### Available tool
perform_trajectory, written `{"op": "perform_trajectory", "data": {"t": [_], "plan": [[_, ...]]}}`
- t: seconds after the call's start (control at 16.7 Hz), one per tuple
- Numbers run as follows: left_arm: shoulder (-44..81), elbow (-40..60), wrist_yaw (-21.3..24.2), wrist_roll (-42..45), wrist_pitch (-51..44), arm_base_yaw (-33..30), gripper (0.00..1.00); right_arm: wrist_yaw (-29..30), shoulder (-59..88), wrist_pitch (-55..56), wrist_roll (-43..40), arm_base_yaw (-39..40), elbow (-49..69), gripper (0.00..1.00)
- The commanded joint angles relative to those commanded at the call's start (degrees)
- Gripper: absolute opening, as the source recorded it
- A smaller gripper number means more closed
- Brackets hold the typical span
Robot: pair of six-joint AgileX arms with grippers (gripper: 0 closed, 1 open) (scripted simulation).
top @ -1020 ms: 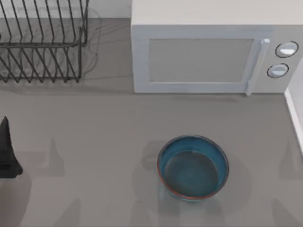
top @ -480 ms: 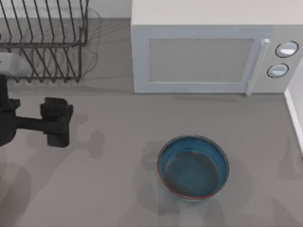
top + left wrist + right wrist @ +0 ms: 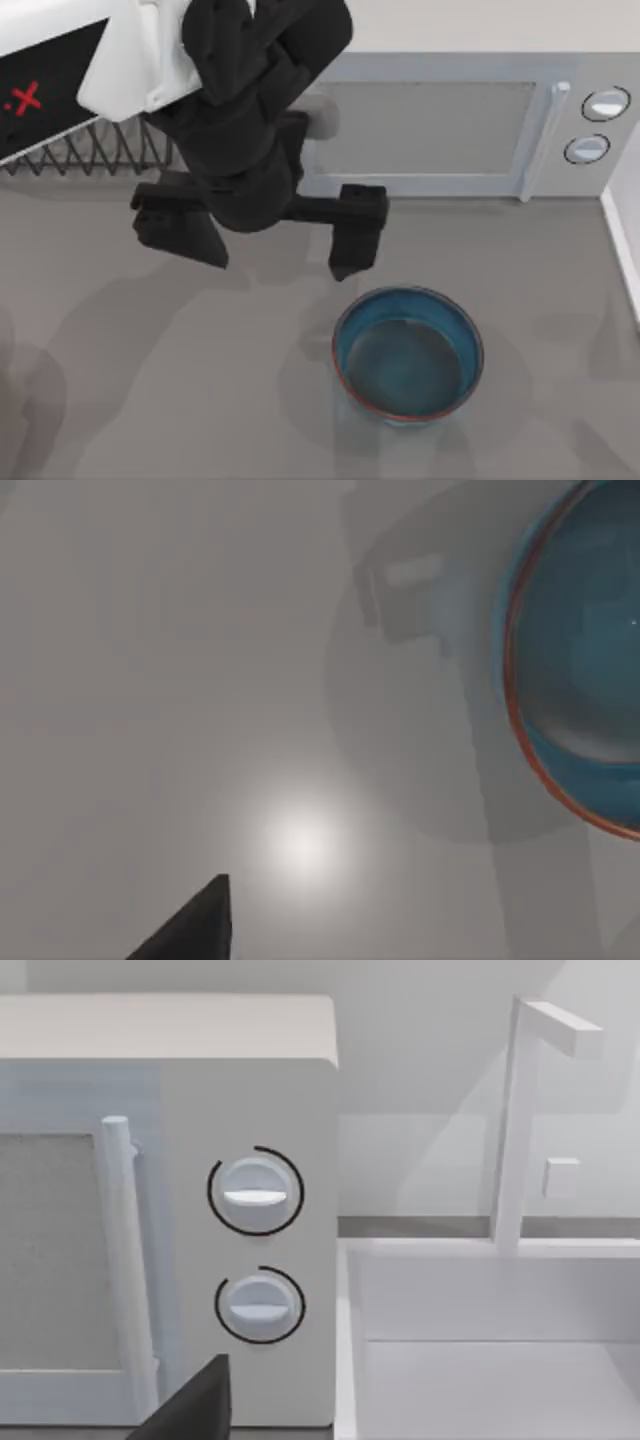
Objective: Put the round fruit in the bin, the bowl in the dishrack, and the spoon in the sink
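The bowl [image 3: 408, 352], blue-teal inside with a reddish-brown rim, stands upright on the grey table right of centre. It also appears in the left wrist view as the bowl [image 3: 585, 670]. My left gripper [image 3: 280, 260] hangs open above the table, just up and to the left of the bowl, with nothing between its wide-spread fingers. The black wire dishrack [image 3: 70, 155] at the back left is mostly covered by my left arm. One dark fingertip [image 3: 195, 1405] of my right gripper faces the microwave's knobs. The round fruit and the spoon are out of view.
A pale grey microwave [image 3: 450, 120] stands along the back, its door shut. To its right lies the white sink [image 3: 480, 1360] with a tall faucet [image 3: 515, 1120]; the sink's rim [image 3: 622, 235] runs along the table's right side.
My left arm has swung in from the left edge to the middle, in front of the microwave and close to the bowl, and now covers most of the dishrack. The bowl has not moved.
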Motion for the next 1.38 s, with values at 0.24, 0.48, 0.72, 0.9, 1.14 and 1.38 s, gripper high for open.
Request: {"op": "perform_trajectory", "data": {"t": [0.24, 0.48, 0.72, 0.9, 1.14, 1.38], "plan": [[22.8, 25.1, 0.0, -8.9, -16.2, -7.5, 1.0, 0.0, 0.0, 0.0, 0.0, 0.0, 0.0, 1.0], [39.5, 48.8, -0.8, -17.5, -27.1, -13.0, 1.0, 0.0, 0.0, 0.0, 0.0, 0.0, 0.0, 1.0], [49.4, 67.3, -2.2, -25.0, -32.3, -16.4, 1.0, 0.0, 0.0, 0.0, 0.0, 0.0, 0.0, 1.0], [53.0, 75.2, -3.1, -28.7, -33.4, -17.7, 1.0, 0.0, 0.0, 0.0, 0.0, 0.0, 0.0, 1.0], [54.0, 77.8, -3.5, -29.9, -33.5, -18.0, 1.0, 0.0, 0.0, 0.0, 0.0, 0.0, 0.0, 1.0], [53.8, 77.5, -3.4, -29.8, -33.4, -17.7, 1.0, 0.0, 0.0, 0.0, 0.0, 0.0, 0.0, 1.0]]}}
